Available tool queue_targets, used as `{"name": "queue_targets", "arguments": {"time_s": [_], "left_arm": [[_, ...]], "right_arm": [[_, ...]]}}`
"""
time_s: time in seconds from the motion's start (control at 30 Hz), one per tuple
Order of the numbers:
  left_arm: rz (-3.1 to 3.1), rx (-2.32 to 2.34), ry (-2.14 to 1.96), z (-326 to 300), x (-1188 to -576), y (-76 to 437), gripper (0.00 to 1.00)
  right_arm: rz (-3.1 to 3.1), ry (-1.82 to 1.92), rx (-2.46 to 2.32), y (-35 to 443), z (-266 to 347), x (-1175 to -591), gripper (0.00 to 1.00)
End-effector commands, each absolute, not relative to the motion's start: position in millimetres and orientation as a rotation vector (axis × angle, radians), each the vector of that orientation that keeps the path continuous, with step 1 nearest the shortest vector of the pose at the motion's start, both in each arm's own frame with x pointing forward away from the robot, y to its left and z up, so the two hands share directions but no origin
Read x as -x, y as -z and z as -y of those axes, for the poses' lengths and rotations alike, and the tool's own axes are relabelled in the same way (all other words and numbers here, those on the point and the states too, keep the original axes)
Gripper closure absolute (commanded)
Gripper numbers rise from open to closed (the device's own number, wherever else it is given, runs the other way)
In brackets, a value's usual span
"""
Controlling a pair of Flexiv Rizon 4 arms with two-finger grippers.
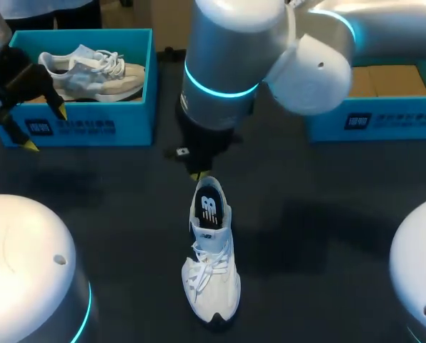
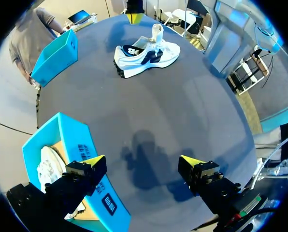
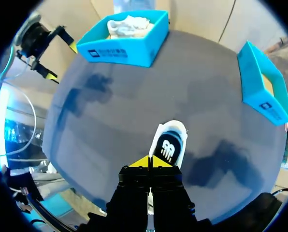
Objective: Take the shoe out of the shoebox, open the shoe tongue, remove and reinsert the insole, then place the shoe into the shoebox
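On dark table (image 1: 327,236) — white shoe (image 1: 213,264); right gripper (image 3: 150,162) closed, left gripper (image 2: 143,160) spread.

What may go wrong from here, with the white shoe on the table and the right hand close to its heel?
1. The right hand is shut and sits just behind the heel of the white shoe; if it moves forward, it may push or tip the shoe instead of gripping it.
2. The left hand, open, hangs close to the front of the left shoebox, which holds another shoe; a move from there may knock the box.
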State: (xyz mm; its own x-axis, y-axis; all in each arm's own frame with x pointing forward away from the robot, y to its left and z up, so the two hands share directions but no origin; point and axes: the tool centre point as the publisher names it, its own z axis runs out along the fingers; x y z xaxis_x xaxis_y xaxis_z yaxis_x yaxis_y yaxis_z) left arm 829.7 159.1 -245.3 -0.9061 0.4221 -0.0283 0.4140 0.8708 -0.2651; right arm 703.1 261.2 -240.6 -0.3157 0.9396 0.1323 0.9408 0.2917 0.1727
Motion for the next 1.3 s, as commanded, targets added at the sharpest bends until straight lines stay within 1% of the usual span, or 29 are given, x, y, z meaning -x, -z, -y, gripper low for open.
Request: {"name": "queue_targets", "arguments": {"time_s": [0.03, 0.37, 0.43, 0.63, 0.97, 1.13, 1.3], "left_arm": [[3.009, 0.674, -0.41, -159.1, -829.4, 245.2, 0.0], [3.009, 0.674, -0.41, -159.1, -829.4, 245.2, 0.0], [3.009, 0.674, -0.41, -159.1, -829.4, 245.2, 0.0], [3.009, 0.674, -0.41, -159.1, -829.4, 245.2, 0.0], [3.009, 0.674, -0.41, -159.1, -829.4, 245.2, 0.0], [3.009, 0.674, -0.41, -159.1, -829.4, 245.2, 0.0], [3.009, 0.674, -0.41, -159.1, -829.4, 245.2, 0.0]], "right_arm": [[2.51, 0.358, 1.822, 252.2, -260.7, -706.4, 1.0], [2.51, 0.358, 1.822, 252.2, -260.7, -706.4, 1.0], [2.518, 0.283, 1.89, 259.7, -255.8, -705.9, 1.0], [2.55, 0.243, 1.955, 291.4, -242.2, -698.8, 1.0], [2.515, 0.102, 2.13, 326.1, -236.4, -701.1, 1.0], [2.49, 0.141, 2.208, 336.3, -234.2, -698.2, 1.0], [2.419, 0.149, 2.284, 334.8, -232.9, -695.4, 1.0]]}}
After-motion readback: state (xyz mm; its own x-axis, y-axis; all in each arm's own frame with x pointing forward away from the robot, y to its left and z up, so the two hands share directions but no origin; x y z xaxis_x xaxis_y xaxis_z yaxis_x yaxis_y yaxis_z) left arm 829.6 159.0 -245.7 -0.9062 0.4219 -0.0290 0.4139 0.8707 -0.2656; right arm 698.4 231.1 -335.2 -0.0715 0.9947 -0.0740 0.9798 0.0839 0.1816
